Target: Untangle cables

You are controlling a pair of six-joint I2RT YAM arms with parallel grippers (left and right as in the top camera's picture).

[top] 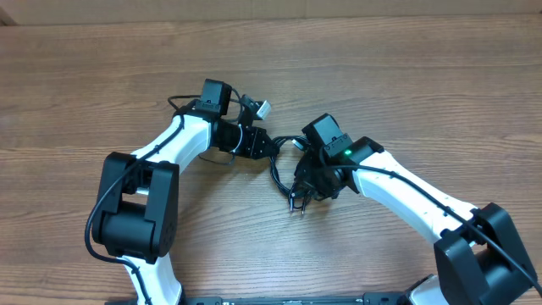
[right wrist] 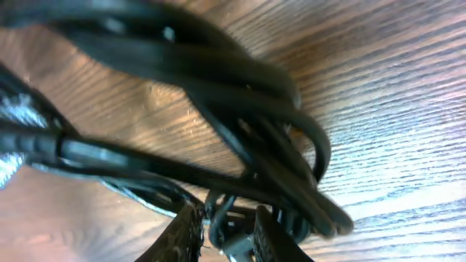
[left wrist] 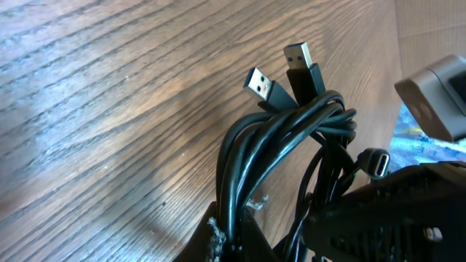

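We see the tangled bundle of thin black cables (top: pixel 282 174) held up above the middle of the wood-grain table (top: pixel 406 76), with two silver-tipped USB plugs (left wrist: pixel 261 86) sticking out of it. Just left of the table's middle, our left gripper (top: pixel 266 145) is clamped fully closed on the bundle. Just right of the middle, our right gripper (top: pixel 298 200) has its jaws slightly parted, with cable strands lying between its fingers (right wrist: pixel 186 231).
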